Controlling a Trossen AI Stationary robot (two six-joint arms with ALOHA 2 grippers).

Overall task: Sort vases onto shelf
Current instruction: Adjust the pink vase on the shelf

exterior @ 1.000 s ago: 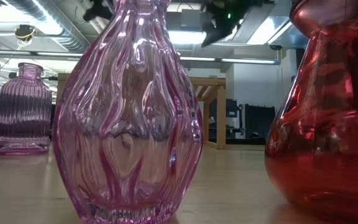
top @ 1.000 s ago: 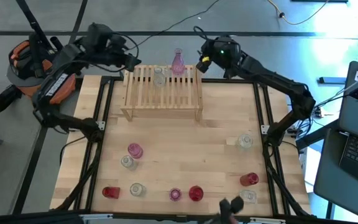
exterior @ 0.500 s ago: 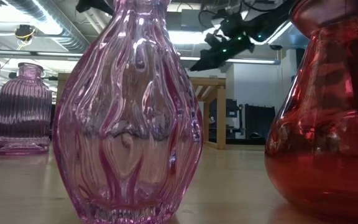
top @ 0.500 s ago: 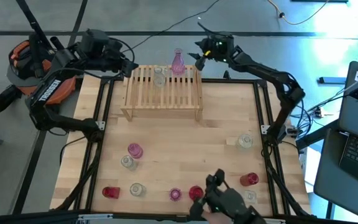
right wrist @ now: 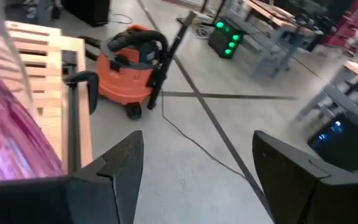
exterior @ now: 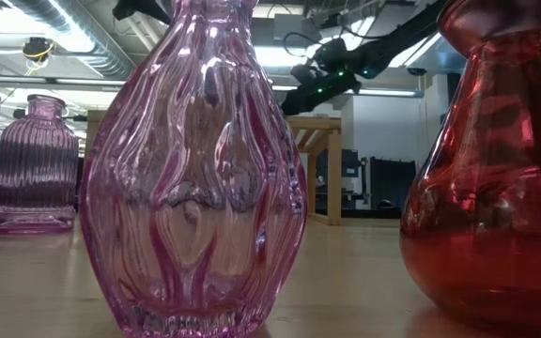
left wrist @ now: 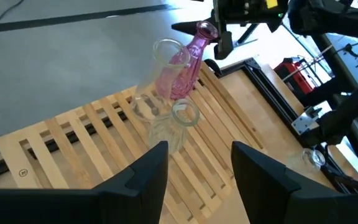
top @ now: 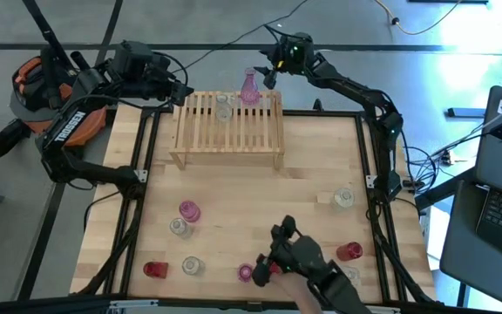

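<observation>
While the right gripper (top: 268,71) hung beside the pink bottle vase (top: 249,87) at the far right corner of the shelf (top: 229,131), its fingers stood apart and held nothing; the vase showed close at the edge of its wrist view, outside the gap between the fingers. The left gripper (top: 184,91) waited at the far left corner of the shelf, fingers parted and empty, facing a clear vase (top: 224,106) on the slats just left of the pink one.

Three vases stood on the shelf. Eight more were on the table nearer the camera: a pink vase (top: 188,210) and a clear one (top: 179,228) touching it on the left, a red vase (top: 154,269) and a clear one (top: 192,265) along the near left edge, a small pink one (top: 246,273) at near centre with a red one beside it, partly hidden by some dark equipment (top: 308,262), and on the right a clear vase (top: 344,198) and a red vase (top: 349,252). One more clear vase seemed to stand just in front of that red one.

By my reading, a placement on the shelf was just finished and most of the sorting remained. The next move would call for the right arm to come down to the pink vase without tipping it.
</observation>
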